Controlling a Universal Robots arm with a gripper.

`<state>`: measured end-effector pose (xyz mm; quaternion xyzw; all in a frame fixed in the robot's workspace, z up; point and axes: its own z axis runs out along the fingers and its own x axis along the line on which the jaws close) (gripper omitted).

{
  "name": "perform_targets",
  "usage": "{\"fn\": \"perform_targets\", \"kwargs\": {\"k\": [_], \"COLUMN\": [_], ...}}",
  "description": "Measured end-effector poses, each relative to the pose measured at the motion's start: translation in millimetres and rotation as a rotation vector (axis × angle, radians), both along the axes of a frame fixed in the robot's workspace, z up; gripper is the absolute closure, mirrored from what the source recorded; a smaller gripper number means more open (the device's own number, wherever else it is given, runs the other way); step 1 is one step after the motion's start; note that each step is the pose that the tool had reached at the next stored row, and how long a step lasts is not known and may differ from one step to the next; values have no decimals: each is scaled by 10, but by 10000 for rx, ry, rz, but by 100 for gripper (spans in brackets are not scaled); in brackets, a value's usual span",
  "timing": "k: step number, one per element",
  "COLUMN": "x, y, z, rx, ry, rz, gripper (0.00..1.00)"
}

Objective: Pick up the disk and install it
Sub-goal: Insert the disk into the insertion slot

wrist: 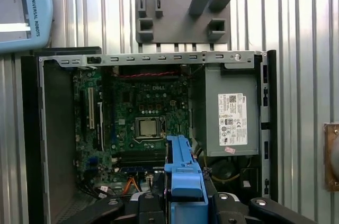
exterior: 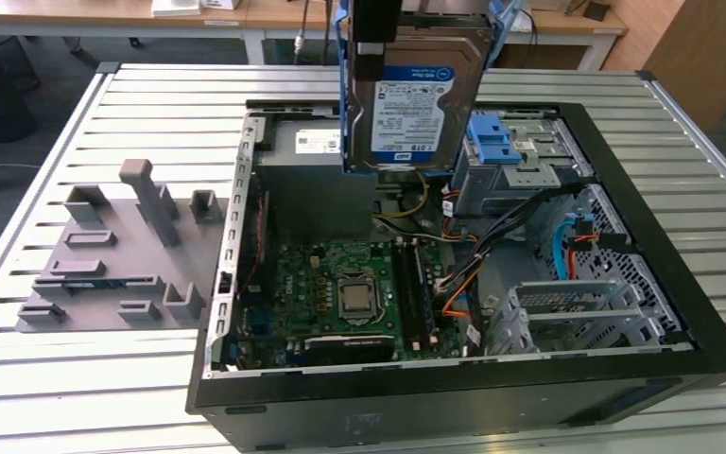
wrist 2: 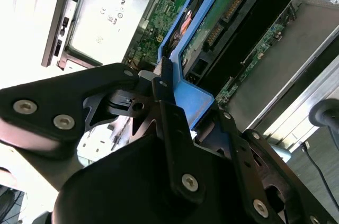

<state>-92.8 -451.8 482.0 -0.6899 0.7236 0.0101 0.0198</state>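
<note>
The disk (exterior: pixel 407 104) hangs at the top centre of the exterior view, upright on its edge, with its white-and-blue label facing the camera and its blue frame running along both long sides. It is held in the air above the open computer case (exterior: pixel 665 284), clear of everything inside it. The gripper (exterior: pixel 376 21) reaches down from the top edge of the frame and holds the disk's upper end. In the second wrist view the dark fingers (wrist 2: pixel 164 83) are pinching the end of the blue frame, one on each side, and the disk (wrist 2: pixel 233 12) shows its green circuit-board underside beyond them.

In the exterior view, the grey power supply (exterior: pixel 306 180) sits behind and below the disk in the upper left part of the case. A blue bracket (exterior: pixel 495 142) lies on the drive cage (exterior: pixel 533 156), just to the exterior view's right of the disk. The motherboard (exterior: pixel 337 284) fills the lower middle of the case. A grey fixture (exterior: pixel 124 255) stands on the slatted table (exterior: pixel 86 378) at the left of the frame, well apart from the disk
</note>
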Motion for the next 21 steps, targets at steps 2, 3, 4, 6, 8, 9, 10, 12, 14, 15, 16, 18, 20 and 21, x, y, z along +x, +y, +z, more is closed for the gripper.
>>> {"fn": "perform_targets", "kwargs": {"k": [2, 3, 4, 6, 8, 9, 10, 12, 14, 15, 16, 18, 20, 21], "x": [0, 0, 0, 2, 1, 2, 1, 1, 1, 1, 1, 1, 1, 3], "y": [-37, -60, -81, -108, -110, -110, -112, -112, -112, -112, -113, -113, -116, -117], "z": [-4, -5, -6, -7, -7, -7, -7, -7, -7, -7, -7, -7, -8, -8], "rx": [0, 0, 0, 0, 2, 2, 2, 2, 2, 1, 2, 2, 2, 2], "ry": [-1, 0, 1, 6, 8, 8, 7, 8, 8, 8, 7, 8, 11, 32], "rz": [0, 0, -1, 0, -1, 0, -1, -1, -1, -1, -1, -1, -1, 1], "gripper": [63, 63, 63, 63, 63, 63, 63, 63, 63, 63, 63, 63, 63, 63]}}
